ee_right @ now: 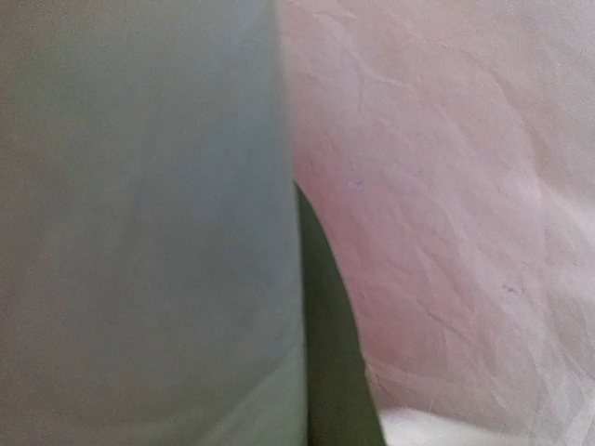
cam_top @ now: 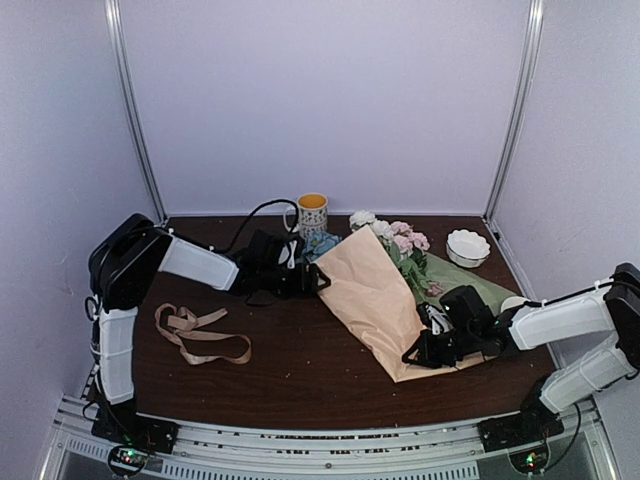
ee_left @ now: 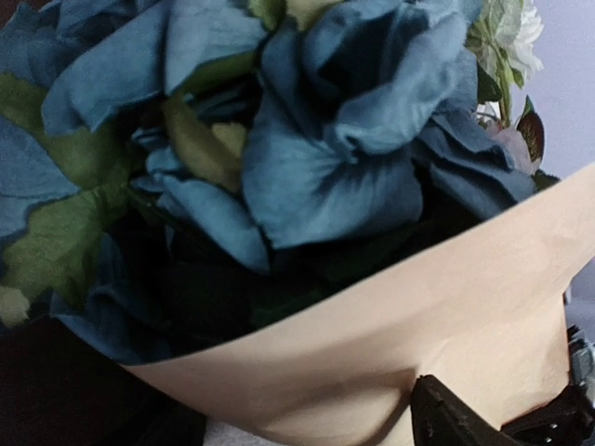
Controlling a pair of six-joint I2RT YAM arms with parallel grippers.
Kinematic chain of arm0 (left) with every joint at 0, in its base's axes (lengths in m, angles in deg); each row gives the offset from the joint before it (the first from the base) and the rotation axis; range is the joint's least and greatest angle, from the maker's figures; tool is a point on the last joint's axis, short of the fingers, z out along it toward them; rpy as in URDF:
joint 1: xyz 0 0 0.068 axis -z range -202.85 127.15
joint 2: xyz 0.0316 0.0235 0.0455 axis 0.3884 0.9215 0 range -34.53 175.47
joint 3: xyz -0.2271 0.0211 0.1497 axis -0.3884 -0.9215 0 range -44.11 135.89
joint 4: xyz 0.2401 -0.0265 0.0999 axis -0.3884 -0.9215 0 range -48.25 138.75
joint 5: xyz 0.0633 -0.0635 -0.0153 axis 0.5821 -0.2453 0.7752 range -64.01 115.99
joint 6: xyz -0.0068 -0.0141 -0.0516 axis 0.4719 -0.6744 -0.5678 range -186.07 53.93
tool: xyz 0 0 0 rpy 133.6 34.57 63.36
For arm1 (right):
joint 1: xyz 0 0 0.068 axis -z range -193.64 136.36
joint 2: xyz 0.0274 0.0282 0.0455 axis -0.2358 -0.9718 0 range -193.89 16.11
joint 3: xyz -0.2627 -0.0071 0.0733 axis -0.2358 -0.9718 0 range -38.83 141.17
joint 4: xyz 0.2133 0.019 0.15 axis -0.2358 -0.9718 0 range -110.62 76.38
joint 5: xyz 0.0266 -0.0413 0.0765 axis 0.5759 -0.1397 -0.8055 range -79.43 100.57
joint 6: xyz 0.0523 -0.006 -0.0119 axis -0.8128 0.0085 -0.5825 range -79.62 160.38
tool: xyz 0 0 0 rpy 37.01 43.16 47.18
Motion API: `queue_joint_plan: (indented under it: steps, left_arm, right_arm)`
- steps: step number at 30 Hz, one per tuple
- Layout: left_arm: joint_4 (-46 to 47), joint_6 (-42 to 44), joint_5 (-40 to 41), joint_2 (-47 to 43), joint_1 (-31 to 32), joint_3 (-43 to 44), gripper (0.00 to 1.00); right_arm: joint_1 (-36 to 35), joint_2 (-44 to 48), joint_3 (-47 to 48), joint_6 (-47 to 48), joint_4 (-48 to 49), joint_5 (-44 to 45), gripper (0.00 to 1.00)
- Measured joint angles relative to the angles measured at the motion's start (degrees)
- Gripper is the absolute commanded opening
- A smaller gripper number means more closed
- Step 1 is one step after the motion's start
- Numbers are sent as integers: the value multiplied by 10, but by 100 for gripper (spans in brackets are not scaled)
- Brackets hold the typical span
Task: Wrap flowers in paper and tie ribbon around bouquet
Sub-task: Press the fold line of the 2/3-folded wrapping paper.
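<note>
At near right, right gripper point(cam_top: 418, 352) pinches the paper point(cam_top: 370, 290), apparently securing the wrap; left gripper point(cam_top: 316, 278) spread wide.

The peach-tan paper point(cam_top: 375, 295) is matt and finely crinkled, the blue hydrangea petals point(ee_left: 325, 139) look like soft matt cloth, the table point(cam_top: 300, 370) dark smooth wood, the bowl point(cam_top: 468, 250) glossy white.
</note>
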Motion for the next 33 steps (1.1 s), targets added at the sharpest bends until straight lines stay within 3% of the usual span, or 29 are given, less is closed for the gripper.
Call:
queue_joint_plan:
  steps: [3, 9, 10, 20, 33]
  left_arm:
    - [40, -37, -14, 12, 0, -8, 59]
    - [65, -71, -16, 20, 0, -9, 4]
    - [68, -71, -15, 20, 0, -9, 0]
    - [56, -56, -1, 2, -12, -35, 0]
    - [-98, 75, 47, -128, -54, -65, 0]
  right_arm:
    - [0, 0, 0, 0, 0, 0, 0]
    - [0, 0, 1, 1, -1, 0, 0]
    - [0, 0, 1, 2, -2, 0, 0]
    - [-39, -18, 44, 15, -35, 16, 0]
    - [-114, -82, 121, 5, 1, 3, 0]
